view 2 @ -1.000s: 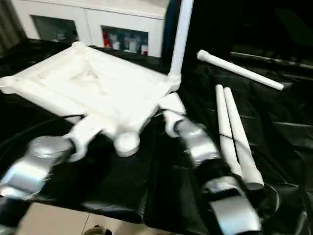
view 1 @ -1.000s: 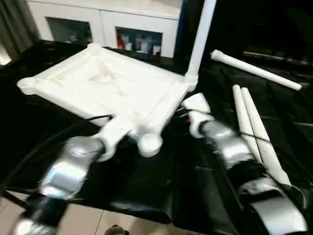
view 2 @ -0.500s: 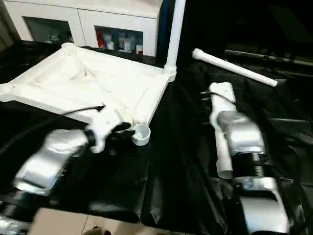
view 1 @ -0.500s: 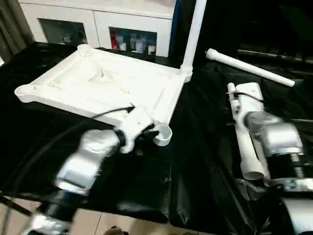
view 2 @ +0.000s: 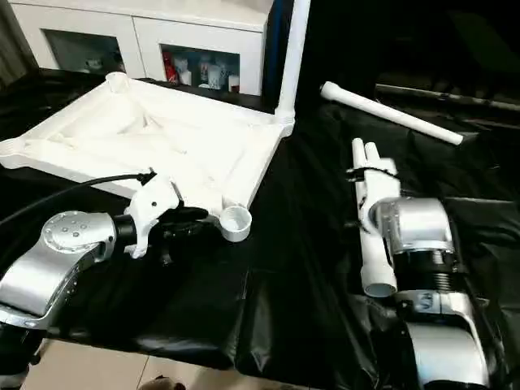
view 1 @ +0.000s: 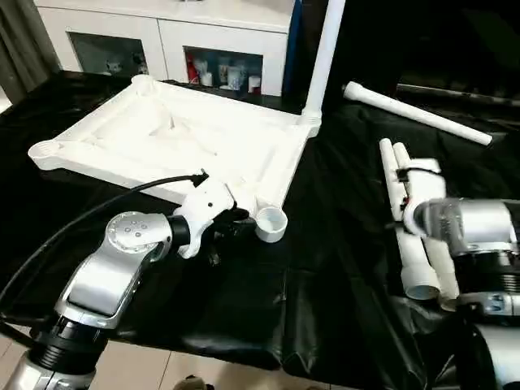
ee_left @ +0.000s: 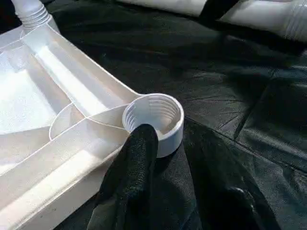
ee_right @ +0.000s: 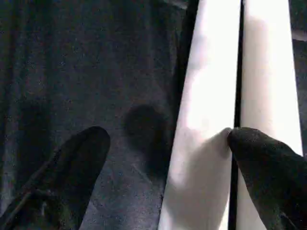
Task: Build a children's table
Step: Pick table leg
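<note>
Lying between right gripper [ee_right: 165, 158] fingers: leg [ee_right: 201, 120] (unclasped).

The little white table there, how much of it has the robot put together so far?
One long white tubular leg already stands in a far corner of the upturned white plastic tabletop. The open right gripper straddles one of the two legs lying side by side; nothing is lifted yet. The left gripper rests at the empty near corner socket. A fourth leg lies farther back. Three remain to fit.

No readable text or labels, as far as visible.
</note>
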